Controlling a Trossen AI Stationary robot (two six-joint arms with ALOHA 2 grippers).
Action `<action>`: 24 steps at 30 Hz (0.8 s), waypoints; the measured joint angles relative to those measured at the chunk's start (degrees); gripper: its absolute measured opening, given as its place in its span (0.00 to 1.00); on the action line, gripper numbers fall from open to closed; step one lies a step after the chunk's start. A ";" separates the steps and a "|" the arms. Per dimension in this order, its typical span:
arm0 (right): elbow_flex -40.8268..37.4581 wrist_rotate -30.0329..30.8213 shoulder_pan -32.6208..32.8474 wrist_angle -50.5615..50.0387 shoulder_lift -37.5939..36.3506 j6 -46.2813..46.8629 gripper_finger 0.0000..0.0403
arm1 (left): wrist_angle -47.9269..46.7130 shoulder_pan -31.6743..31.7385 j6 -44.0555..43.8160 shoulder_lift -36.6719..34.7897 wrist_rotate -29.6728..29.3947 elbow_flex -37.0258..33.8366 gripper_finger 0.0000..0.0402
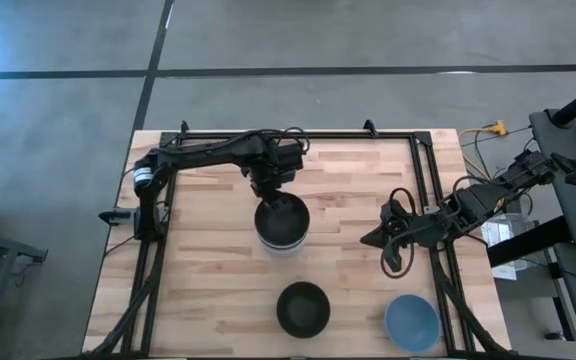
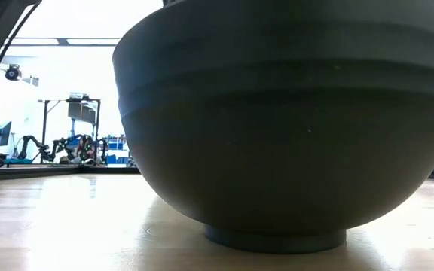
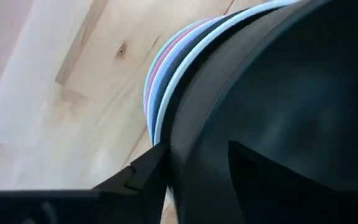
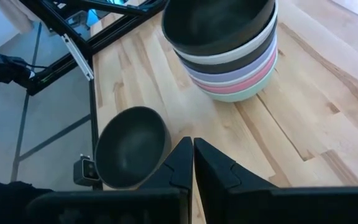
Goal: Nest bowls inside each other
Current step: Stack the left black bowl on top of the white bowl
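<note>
Filling our low view, a round black bowl [image 2: 288, 128] sits on the wooden table [image 1: 208, 260]. Our left gripper [image 1: 274, 190] opens at the top black bowl's rim [image 3: 185, 124] on the nested pastel stack [image 4: 232, 59]. Our right gripper [image 4: 192, 158] waits, fingers together, beside a blue bowl [image 1: 411, 322].

Black-topped stack of bowls [image 4: 229, 53] banded white, lavender, pink, mint, lone black bowl [image 1: 302, 308], blue bowl [image 1: 411, 322]

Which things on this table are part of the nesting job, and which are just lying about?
Job:
- stack of nested round bowls, black on top
- loose black round bowl
- loose blue round bowl
- left gripper, at the stack's rim
- right gripper, waiting apart

Lying about:
- yellow cable off the table edge
</note>
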 joint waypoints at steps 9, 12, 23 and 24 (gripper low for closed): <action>0.00 0.22 -0.02 0.37 0.00 0.00 0.02 | -0.04 0.25 0.07 -2.96 -3.52 1.94 0.41; 0.00 0.26 -0.02 0.41 0.00 -0.02 0.02 | -0.09 0.28 0.09 -3.25 -3.94 2.66 0.41; 0.00 0.83 -0.02 1.24 0.00 0.00 0.02 | -0.07 0.32 1.44 -3.95 -2.56 3.81 0.36; 0.00 0.84 -0.02 1.57 0.00 0.00 0.02 | -0.07 0.32 1.46 -3.95 -2.56 3.83 0.33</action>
